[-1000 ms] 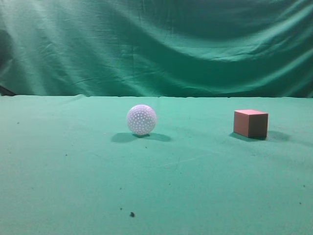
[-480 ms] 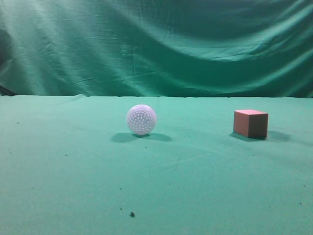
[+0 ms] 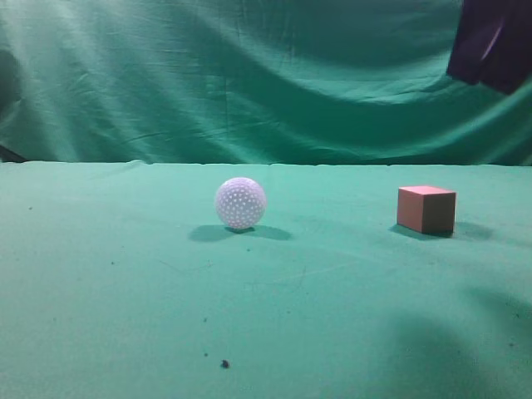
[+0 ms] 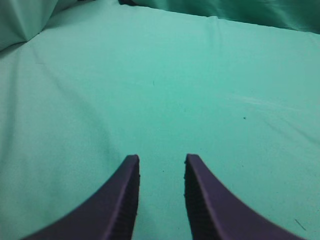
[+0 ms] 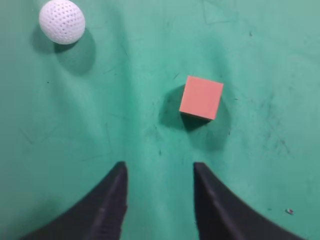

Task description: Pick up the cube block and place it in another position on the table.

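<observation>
The cube block (image 3: 426,209) is reddish-brown with a pinkish top and sits on the green table (image 3: 125,283) at the right. It also shows in the right wrist view (image 5: 201,97). My right gripper (image 5: 158,167) is open and empty, high above the table, with the cube ahead of it and slightly right. A dark part of the right arm (image 3: 492,40) shows at the top right of the exterior view. My left gripper (image 4: 161,160) is open and empty over bare green cloth; the cube is out of its view.
A white dimpled ball (image 3: 240,203) rests left of the cube, also in the right wrist view (image 5: 62,21). A wrinkled green curtain (image 3: 249,75) hangs behind the table. Small dark specks (image 3: 224,363) lie near the front.
The right arm has come into the exterior view at the top right, and its shadow now falls on the table at the lower right. Cube and ball have not moved.
</observation>
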